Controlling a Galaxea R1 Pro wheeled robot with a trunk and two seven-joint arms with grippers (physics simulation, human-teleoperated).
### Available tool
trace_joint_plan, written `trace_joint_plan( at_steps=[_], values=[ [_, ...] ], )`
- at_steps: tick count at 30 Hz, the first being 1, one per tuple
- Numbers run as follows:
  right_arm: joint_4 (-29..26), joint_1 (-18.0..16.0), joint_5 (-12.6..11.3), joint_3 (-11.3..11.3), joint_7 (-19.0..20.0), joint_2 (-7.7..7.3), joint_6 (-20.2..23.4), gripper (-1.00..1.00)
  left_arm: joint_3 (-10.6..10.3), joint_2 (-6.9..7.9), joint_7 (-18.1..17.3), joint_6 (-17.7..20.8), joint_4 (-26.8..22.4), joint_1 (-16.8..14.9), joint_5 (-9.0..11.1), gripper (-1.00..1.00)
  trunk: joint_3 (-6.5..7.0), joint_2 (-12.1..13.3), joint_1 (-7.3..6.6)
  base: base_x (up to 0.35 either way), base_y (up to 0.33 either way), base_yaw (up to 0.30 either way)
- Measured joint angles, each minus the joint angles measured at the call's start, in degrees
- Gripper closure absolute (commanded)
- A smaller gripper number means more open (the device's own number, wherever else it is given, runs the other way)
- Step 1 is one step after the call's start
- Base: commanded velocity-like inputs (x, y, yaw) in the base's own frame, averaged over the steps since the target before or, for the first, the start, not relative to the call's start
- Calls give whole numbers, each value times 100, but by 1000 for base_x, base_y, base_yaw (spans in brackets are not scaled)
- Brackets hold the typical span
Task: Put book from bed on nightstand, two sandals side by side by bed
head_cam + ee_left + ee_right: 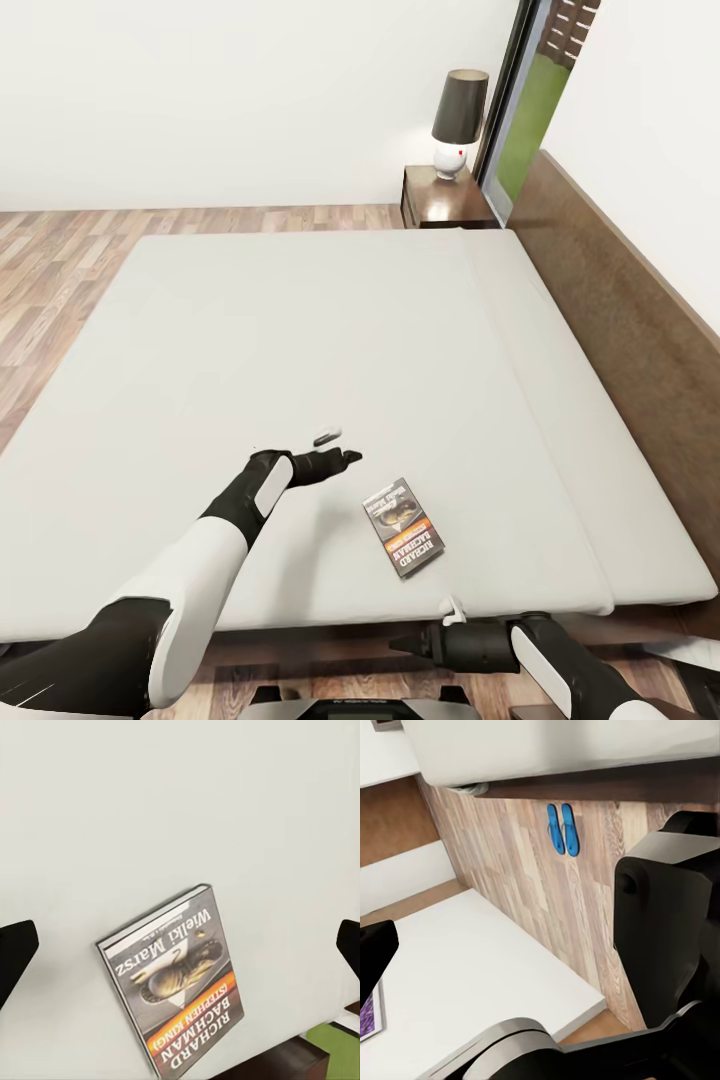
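Right arm: lowest in the head view, at the bed's near edge, its gripper (415,643) pointing toward the left; whether its fingers are spread or pressed together cannot be told.
Left arm: reaches out over the mattress, its gripper (338,446) hovering above the sheet just beyond and to the left of the book.
Left fingers: spread wide; in the left wrist view one dark fingertip (15,954) sits at each side of the frame with the book between them, neither touching it.
Book (404,526): lies flat on the bed (300,330), cover up, near the bed's front edge; dark pictured cover, orange band, white lettering.
Book, left wrist view (176,986): rests on the pale mattress at a slant.
Nightstand (445,197): dark reddish-brown, at the far side of the bed beside the headboard (620,300), carrying a lamp (457,122) with a dark shade and white base.
Sandals (562,829): two bright blue ones on the wood-plank floor (532,877), side by side and nearly touching, close to the bed's dark frame.
Window (530,100): tall, dark-framed, behind the nightstand.
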Motion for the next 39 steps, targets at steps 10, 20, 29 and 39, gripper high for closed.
trace_joint_plan(
  at_steps=[10,20,29,39],
  values=[
    [0,1,0,1,0,0,0,-100,0,0,-19,9,24,0,0,-100,-180,-402,220,0,0,0],
    [0,1,0,4,1,0,0,-100,0,0,-28,9,29,0,1,-100,-324,-725,396,0,0,0],
    [0,1,0,5,1,0,0,-100,-13,0,-823,5,15,0,-10,-100,-324,-725,396,0,0,0],
    [0,1,1,2,0,0,0,-100,-8,0,-1322,-5,19,0,-32,-100,-324,-725,396,0,0,0]
  ],
)
